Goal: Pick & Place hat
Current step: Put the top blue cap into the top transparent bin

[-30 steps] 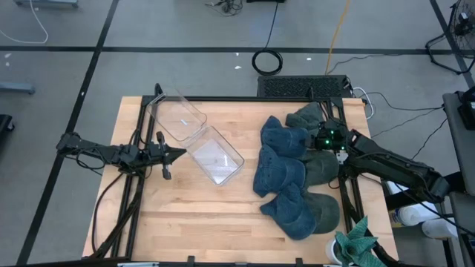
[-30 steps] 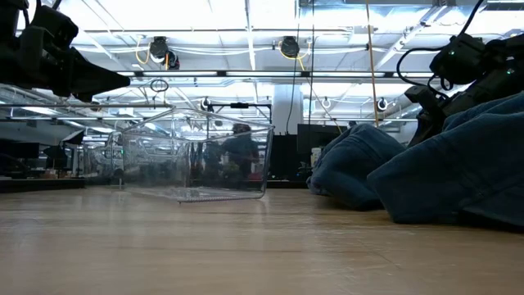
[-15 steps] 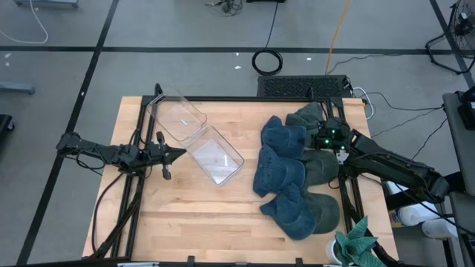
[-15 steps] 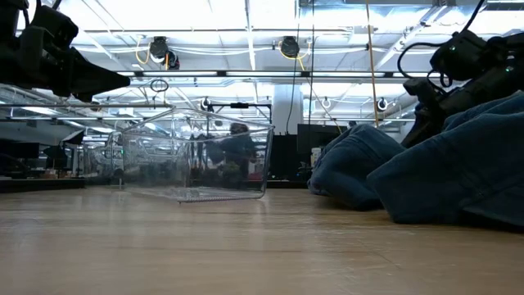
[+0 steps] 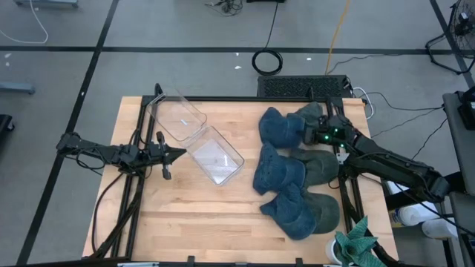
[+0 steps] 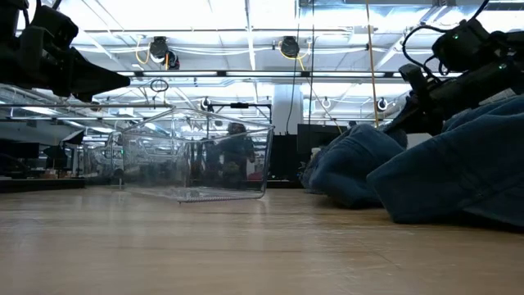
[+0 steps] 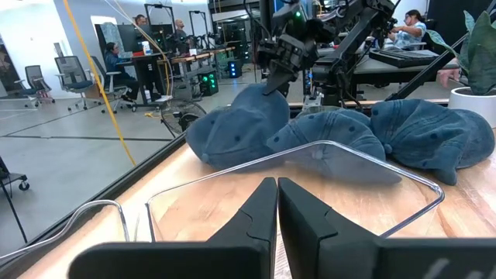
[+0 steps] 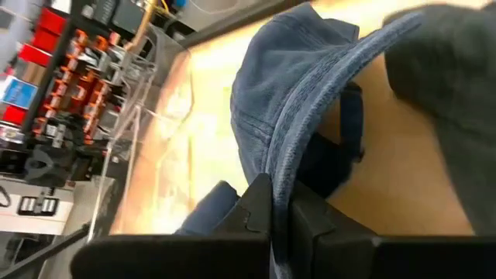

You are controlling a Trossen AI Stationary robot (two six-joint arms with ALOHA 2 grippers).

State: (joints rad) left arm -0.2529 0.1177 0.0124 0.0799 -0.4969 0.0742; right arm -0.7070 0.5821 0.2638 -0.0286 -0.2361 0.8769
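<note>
My right fingers are pinched tight on the brim edge of a blue hat, the one at the far end of the pile on the right side of the bench. In my right wrist view the denim rim runs straight down between the two dark fingers and the crown bulges out beyond them. From above, that hat sits tilted up beside my right wrist, touching a dark green hat behind it and close to the other blue hats heaped nearer the front edge.

My left fingers are closed on nothing, their tips almost meeting, and hover over the left part of the bench just beside the clear bin. A second clear bin lies against that one, farther back. Both bins are well apart from the hats.
</note>
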